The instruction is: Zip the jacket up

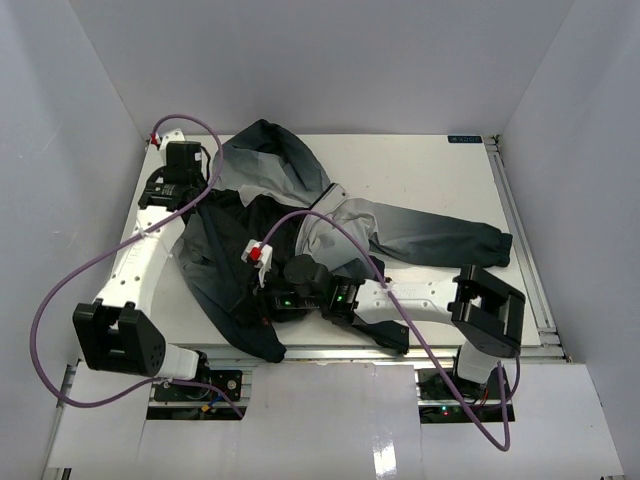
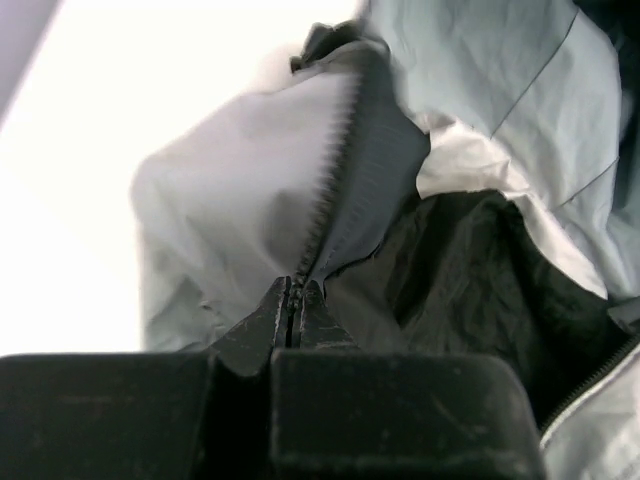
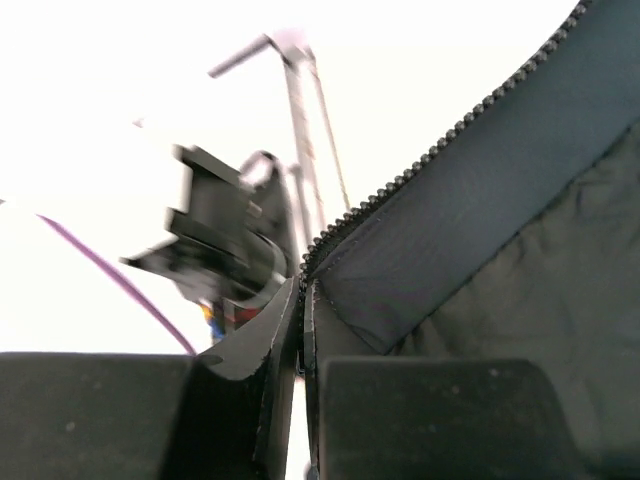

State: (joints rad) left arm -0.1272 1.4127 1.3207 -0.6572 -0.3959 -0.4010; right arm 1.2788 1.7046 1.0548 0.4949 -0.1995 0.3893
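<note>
1. Two black left fingers [image 2: 283, 305] are pressed together. Pinched between their tips is the toothed zipper edge [image 2: 332, 168] of the large hooded fabric jacket [image 1: 225, 265], which fades from light grey to dark charcoal.
2. Both black right fingers [image 3: 285, 315] are closed just as tight, gripping another stretch of dark zipper tape [image 3: 440, 150] beside the black lining [image 3: 560, 280].
3. Seen from above, the left fingers sit at the jacket's far-left part, beside the hood [image 1: 265, 150]. The right fingers are low in the middle, over the dark folds near the table's front edge.
4. The jacket lies crumpled on the white table [image 1: 430, 170], with one sleeve [image 1: 440, 232] stretched out to the right.
5. Purple cables [image 1: 62, 280] loop beside both white arms.
</note>
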